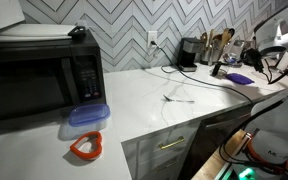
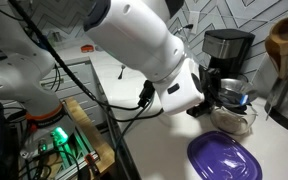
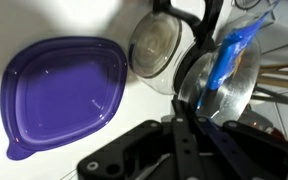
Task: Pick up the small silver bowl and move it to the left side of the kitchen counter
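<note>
The small silver bowl (image 3: 227, 68) is shiny with something blue inside. It is held open side up between my fingers in the wrist view. My gripper (image 3: 184, 118) is shut on its rim. In an exterior view the bowl (image 2: 234, 96) hangs at my gripper (image 2: 220, 95), in front of the black coffee maker (image 2: 227, 45) and just above a clear jar (image 2: 234, 121). The white kitchen counter (image 1: 174, 85) runs from there to the microwave end, with grey drawer fronts below.
A purple flat dish (image 3: 59, 95) lies beside the bowl and shows in both exterior views (image 2: 224, 160) (image 1: 241, 78). The clear jar (image 3: 156, 50) is close by. A microwave (image 1: 39, 75), a blue-lidded container (image 1: 87, 115), a red ring (image 1: 86, 147) and a utensil (image 1: 179, 98) are on the counter.
</note>
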`<move>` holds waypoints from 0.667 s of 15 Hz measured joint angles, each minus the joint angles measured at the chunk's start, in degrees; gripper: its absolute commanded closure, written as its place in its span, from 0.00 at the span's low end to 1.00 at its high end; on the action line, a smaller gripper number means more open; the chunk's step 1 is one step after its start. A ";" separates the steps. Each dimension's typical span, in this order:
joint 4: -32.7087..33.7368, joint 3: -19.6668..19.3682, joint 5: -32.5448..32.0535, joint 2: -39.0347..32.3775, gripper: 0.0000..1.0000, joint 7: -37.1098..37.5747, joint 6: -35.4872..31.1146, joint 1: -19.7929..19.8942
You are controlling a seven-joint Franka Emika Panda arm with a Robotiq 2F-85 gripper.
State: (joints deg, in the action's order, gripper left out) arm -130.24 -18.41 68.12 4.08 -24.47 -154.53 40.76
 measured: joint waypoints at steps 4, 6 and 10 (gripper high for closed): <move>-5.71 -1.77 -9.14 6.13 0.99 -1.17 7.09 -2.26; -7.63 -2.42 -13.50 8.58 0.99 -1.49 10.36 -3.50; -9.87 -3.39 -20.80 12.24 0.99 -1.66 16.99 -6.45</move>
State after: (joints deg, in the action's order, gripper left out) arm -140.11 -21.80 47.32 16.32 -26.12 -137.54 34.31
